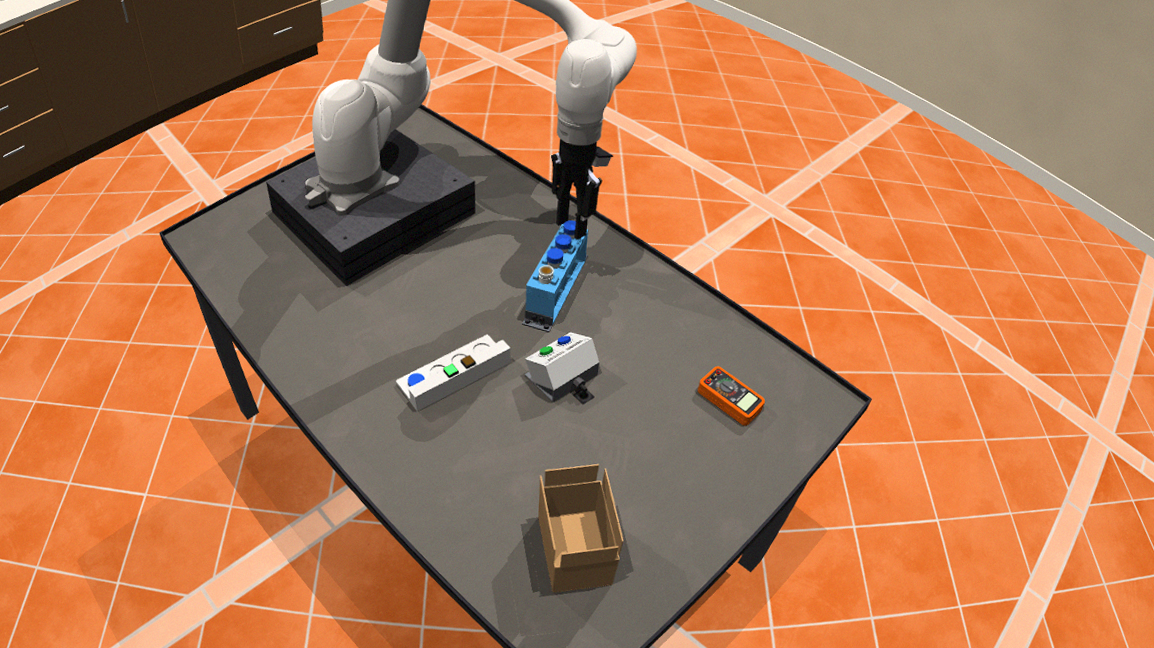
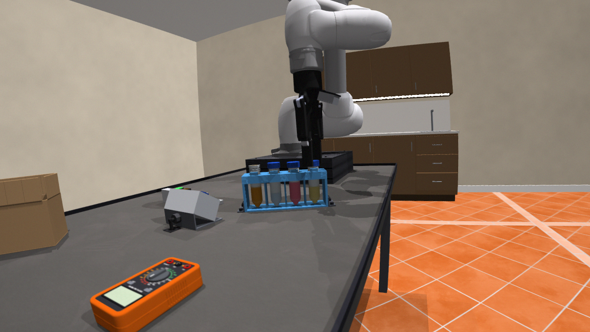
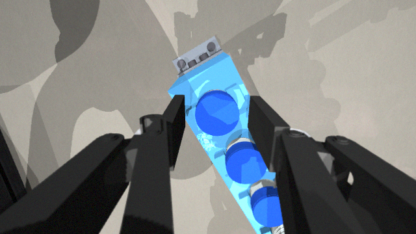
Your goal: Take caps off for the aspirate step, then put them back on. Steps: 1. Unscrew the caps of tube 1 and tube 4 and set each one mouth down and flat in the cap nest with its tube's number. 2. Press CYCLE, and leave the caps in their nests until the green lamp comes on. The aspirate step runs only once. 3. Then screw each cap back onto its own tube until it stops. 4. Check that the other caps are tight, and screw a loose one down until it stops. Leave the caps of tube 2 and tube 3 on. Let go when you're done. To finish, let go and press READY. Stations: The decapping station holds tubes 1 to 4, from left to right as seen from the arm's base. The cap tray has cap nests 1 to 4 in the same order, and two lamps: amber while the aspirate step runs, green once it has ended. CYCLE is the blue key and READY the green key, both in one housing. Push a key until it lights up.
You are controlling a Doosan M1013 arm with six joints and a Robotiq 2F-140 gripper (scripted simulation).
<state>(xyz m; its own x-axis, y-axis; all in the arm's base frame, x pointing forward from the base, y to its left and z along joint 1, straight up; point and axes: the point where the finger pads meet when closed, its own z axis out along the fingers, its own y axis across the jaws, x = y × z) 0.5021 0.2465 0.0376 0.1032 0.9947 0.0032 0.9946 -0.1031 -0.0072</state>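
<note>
The blue tube rack [image 1: 553,270] stands mid-table and also shows in the exterior view [image 2: 284,187]. Its end tube farthest from the arm's base [image 1: 545,274] is uncapped; the other three carry blue caps. My gripper [image 3: 216,111] is open and points straight down over the end tube nearest the base. Its fingers straddle that tube's blue cap [image 3: 217,112] with a gap on each side. The white cap tray [image 1: 453,373] holds one blue cap [image 1: 416,379] in its end nest. A green and a brown lamp square sit beside that cap. The key housing [image 1: 561,363] carries the blue key [image 1: 565,340] and the green key [image 1: 545,349].
An orange multimeter [image 1: 731,394] lies toward the table's right edge. An open cardboard box [image 1: 578,526] stands near the front edge. The arm's black base block [image 1: 373,206] sits at the back left, close behind the rack.
</note>
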